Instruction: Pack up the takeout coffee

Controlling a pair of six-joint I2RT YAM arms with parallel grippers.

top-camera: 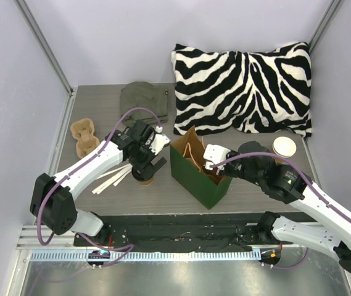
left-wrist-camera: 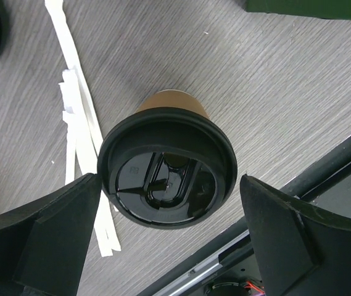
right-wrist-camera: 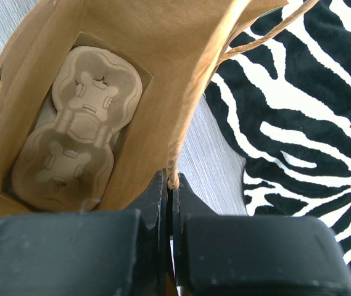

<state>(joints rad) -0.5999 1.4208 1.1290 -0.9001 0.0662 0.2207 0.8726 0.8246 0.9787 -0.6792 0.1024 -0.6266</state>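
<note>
Grey wood-grain table (top-camera: 255,188) carries everything; landmark = green paper bag (top-camera: 195,176), kraft-brown inside, standing upright w/ mouth open. Black & white zebra-striped pillow (top-camera: 243,86) lies behind the bag, mostly to its right. Right gripper (right-wrist-camera: 169,197) is at the bag's right rim, jaws pressed together on the bag wall; inside the bag, flat on the bottom, lies a tan pulp two-cup tray (right-wrist-camera: 79,123). Crumpled olive-green cloth (top-camera: 143,97) sits behind the bag, to its left. A second tan pulp cup tray (top-camera: 84,137) lies well left of the bag. Flat white paper strips (left-wrist-camera: 79,105) lie fanned out left of the bag. Takeout coffee (left-wrist-camera: 166,179), a small tan kraft-paper cup w/ round black plastic lid, stands upright on the table just left of the bag, strips beside it; left gripper (top-camera: 148,168) is over it, jaws spread wide, one finger (left-wrist-camera: 52,234) each side of the lid, not clamped. Tan tub w/ flat white lid (top-camera: 284,147) stands right of the bag, near the pillow's edge.
</note>
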